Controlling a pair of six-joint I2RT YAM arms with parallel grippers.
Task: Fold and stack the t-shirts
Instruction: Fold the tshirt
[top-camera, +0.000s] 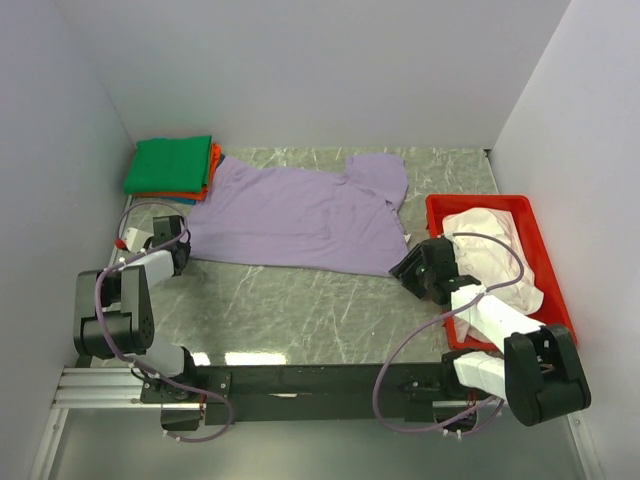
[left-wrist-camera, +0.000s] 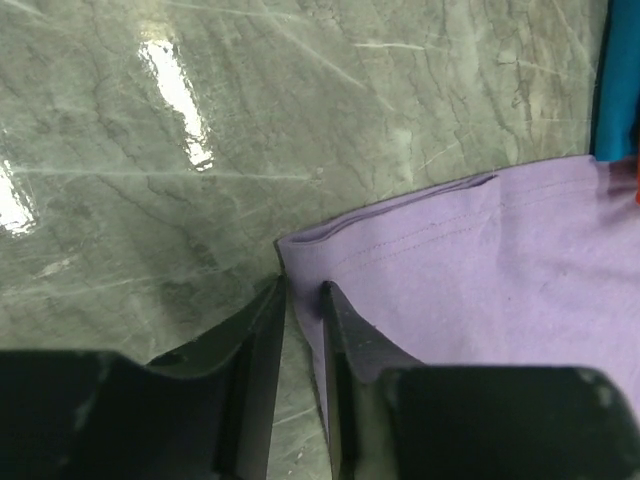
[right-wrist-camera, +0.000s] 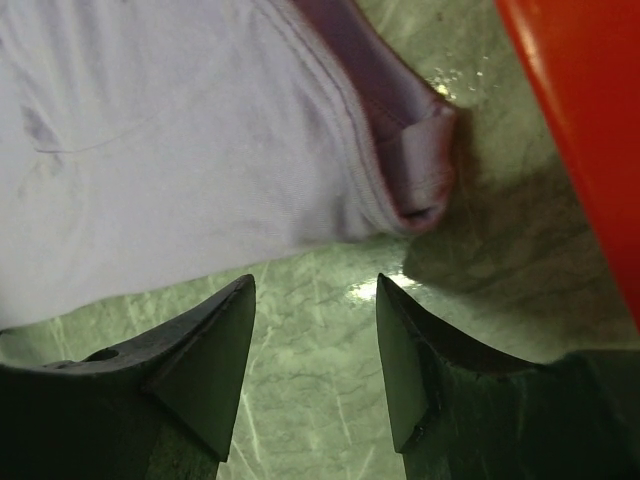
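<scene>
Lavender shirt (top-camera: 300, 215): spread flat on the table (top-camera: 300, 310), one side just beside the tray (top-camera: 480, 200), the rest running away from it.
Feel: soft, light, floppy cloth by the look. No stiffness, so I expect it to sag from any single point and maybe slide on this glossy top.
Left gripper (left-wrist-camera: 302, 292): mine, at the hem corner (left-wrist-camera: 285, 245) farthest from the tray. Jaws a thin slit apart, straddling the cloth edge, not clamped as far as I can see.
Right gripper (right-wrist-camera: 315, 285): jaws about half open, empty, over bare table beside the tray, just short of the near corner (right-wrist-camera: 425, 160), which has curled over on itself.
Where to grab: both hem corners, on the stitched double edge, pinching low.
Stack (top-camera: 170, 165): green on top, orange-red beneath, well apart from the tray, beyond the shirt.
Pale shirt (top-camera: 495, 250): crumpled inside the tray, unfolded.
</scene>
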